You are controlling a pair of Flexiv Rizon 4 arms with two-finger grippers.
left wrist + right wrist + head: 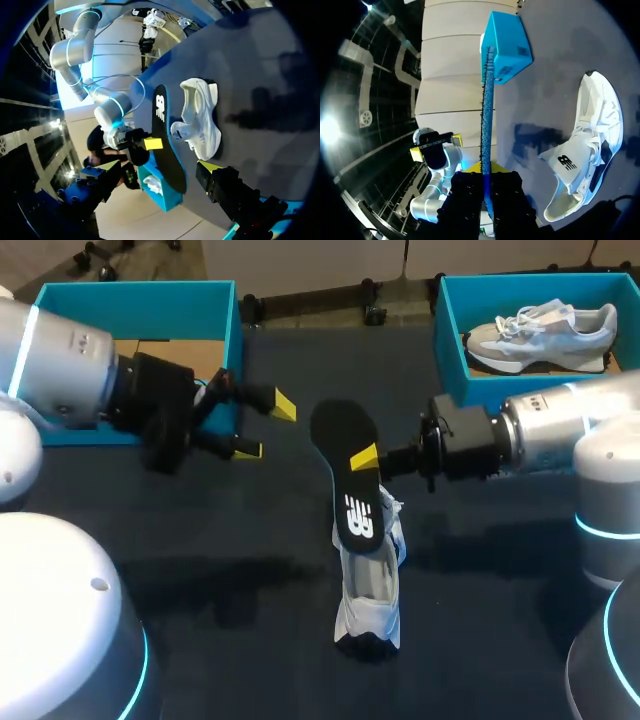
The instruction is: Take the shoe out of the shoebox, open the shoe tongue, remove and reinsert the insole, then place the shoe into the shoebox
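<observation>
A white shoe [370, 595] lies on the dark table, seen also in the left wrist view [201, 120] and the right wrist view [587, 150]. My right gripper [366, 458] is shut on a black insole [352, 475], which hangs over the shoe. In the right wrist view the insole [487, 115] shows edge-on between the right gripper [487, 172] fingers. My left gripper [267, 427] stands open just left of the insole, nothing between its fingers. From the left wrist, the insole [165, 145] sits ahead of the open left gripper [156, 167].
A blue shoebox [225, 315] stands at the back left behind my left arm. At the back right, a second blue box [450, 340] holds another pale shoe [545, 332]. In the right wrist view, the left box [506, 47] lies beyond the insole.
</observation>
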